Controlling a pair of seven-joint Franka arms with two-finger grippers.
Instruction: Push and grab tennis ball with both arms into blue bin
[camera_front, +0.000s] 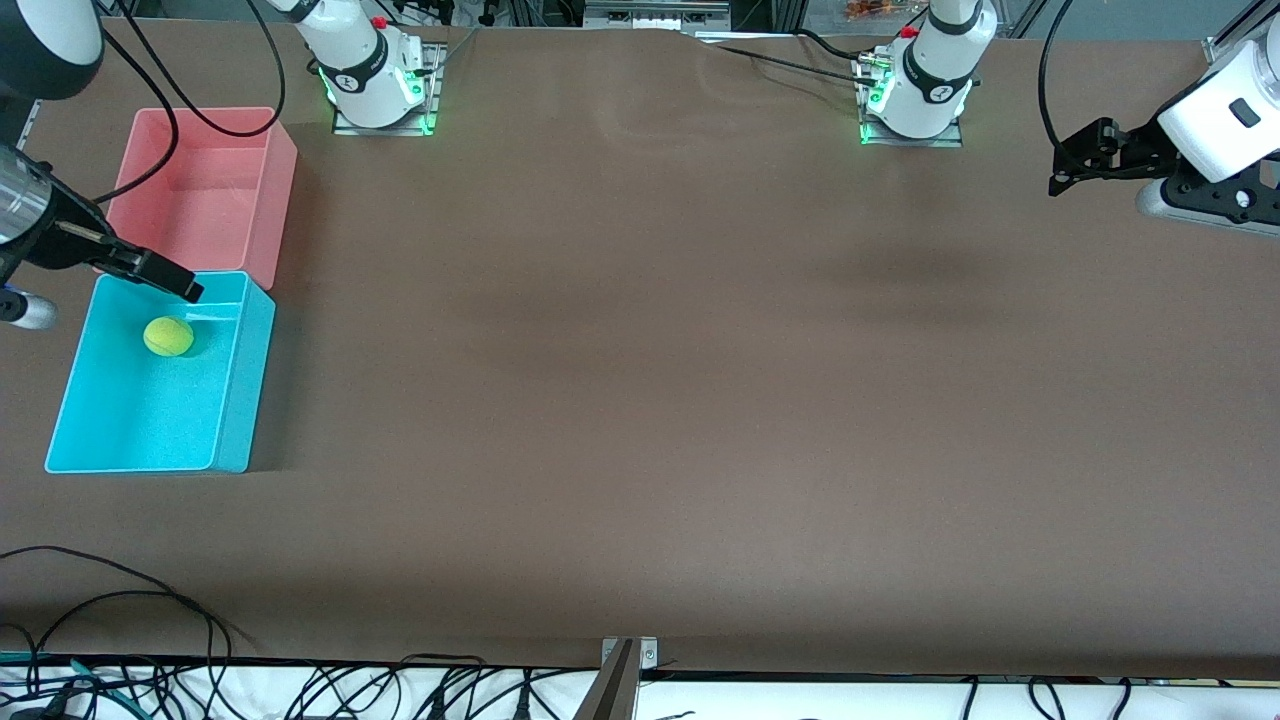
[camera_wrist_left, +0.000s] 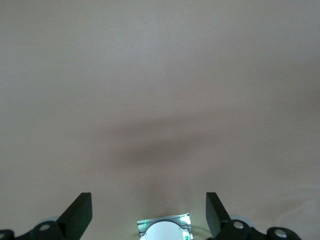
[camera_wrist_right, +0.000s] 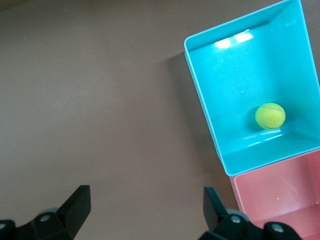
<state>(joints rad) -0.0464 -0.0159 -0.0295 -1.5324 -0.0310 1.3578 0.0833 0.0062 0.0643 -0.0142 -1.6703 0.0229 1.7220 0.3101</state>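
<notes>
The tennis ball (camera_front: 168, 336) (camera_wrist_right: 270, 115) lies on the floor of the blue bin (camera_front: 228, 400) (camera_wrist_right: 200, 85), in the half next to the pink tub, touching no gripper. The bin stands at the right arm's end of the table. My right gripper (camera_front: 186, 288) (camera_wrist_right: 146, 201) hangs raised in the air by the bin's rim on the pink tub's side, open and holding nothing. My left gripper (camera_front: 1075, 162) (camera_wrist_left: 148, 206) hovers over bare table at the left arm's end, open and holding nothing.
A pink tub (camera_front: 270, 180) (camera_wrist_right: 240, 187) touches the blue bin, farther from the front camera. Both arm bases (camera_front: 375, 85) (camera_front: 915, 95) stand along the table's back edge. Cables (camera_front: 150, 640) lie along the front edge. Brown tabletop (camera_front: 650, 350) spans between the arms.
</notes>
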